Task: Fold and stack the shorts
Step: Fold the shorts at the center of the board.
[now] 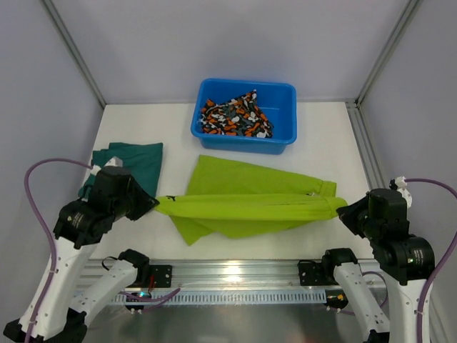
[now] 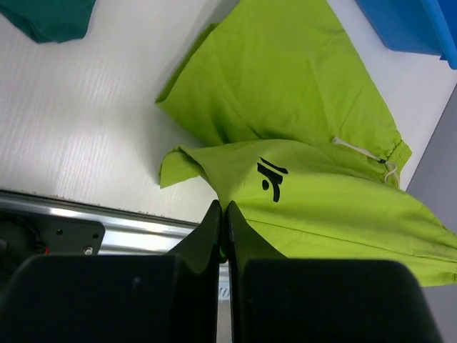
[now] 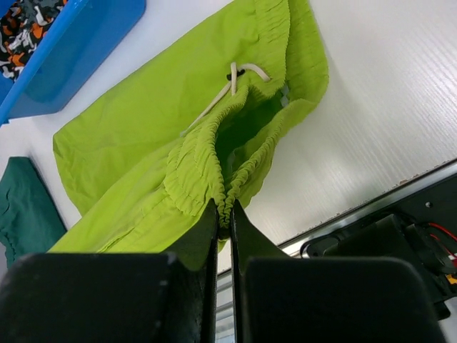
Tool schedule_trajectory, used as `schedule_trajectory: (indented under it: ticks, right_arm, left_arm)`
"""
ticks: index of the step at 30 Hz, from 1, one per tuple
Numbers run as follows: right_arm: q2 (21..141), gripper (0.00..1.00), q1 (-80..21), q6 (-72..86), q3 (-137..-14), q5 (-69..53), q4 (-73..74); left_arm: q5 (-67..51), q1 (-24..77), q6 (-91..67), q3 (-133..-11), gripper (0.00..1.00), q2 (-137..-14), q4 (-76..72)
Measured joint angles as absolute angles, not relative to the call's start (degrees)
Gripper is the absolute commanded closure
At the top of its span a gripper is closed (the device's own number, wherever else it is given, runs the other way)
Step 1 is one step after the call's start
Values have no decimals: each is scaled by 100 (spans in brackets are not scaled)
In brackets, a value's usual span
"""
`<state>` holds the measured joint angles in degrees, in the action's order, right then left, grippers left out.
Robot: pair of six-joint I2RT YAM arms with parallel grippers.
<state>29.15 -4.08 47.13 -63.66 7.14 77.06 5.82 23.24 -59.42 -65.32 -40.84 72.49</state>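
Stretched lime shorts [image 1: 243, 207] mid-fold at centre, left gripper [image 1: 151, 204] and right gripper [image 1: 341, 209] each clamped on 1 end, teal shorts [image 1: 139, 161] seemingly folded at left, camouflage shorts [image 1: 235, 118] waiting in far tub [image 1: 243, 143].

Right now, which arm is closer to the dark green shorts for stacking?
Probably the left. Both grippers pinch the lime shorts, but the left gripper sits right beside the dark green shorts; the right gripper is at the far side.
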Motion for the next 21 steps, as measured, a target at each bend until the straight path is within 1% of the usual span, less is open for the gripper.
schedule_trajectory:
  ticks: [3, 4, 7, 9, 13, 17, 20, 21]
  right_arm:
    - [2980, 96, -408, 4711, -6320, 906, 7703]
    - [3028, 96, -408, 4711, -6263, 965, 7664]
    - [3293, 96, -408, 4709, -6012, 1144, 7439]
    - [3623, 96, -405, 4696, -5813, 1315, 7231]
    - [4438, 96, -405, 4668, -5533, 1597, 6705]
    - [5325, 95, -405, 4604, -5542, 1977, 6191]
    - [5940, 94, -342, 4534, -5586, 2169, 5846]
    - [6198, 92, -263, 4491, -5599, 2169, 5690]
  left_arm:
    - [534, 2324, -5551, -6851, 99, -4602, 7048]
    - [532, 2324, -5450, -6941, 94, -4797, 6960]
    - [534, 2324, -5177, -7118, 91, -5402, 6711]
    - [554, 2322, -5011, -7168, 90, -5828, 6486]
    - [596, 2309, -4716, -7338, 95, -6954, 6095]
    - [596, 2246, -4440, -7913, 95, -8204, 5798]
    - [578, 2158, -4278, -8541, 90, -9118, 5666]
    - [576, 2130, -4241, -8768, 86, -9393, 5623]
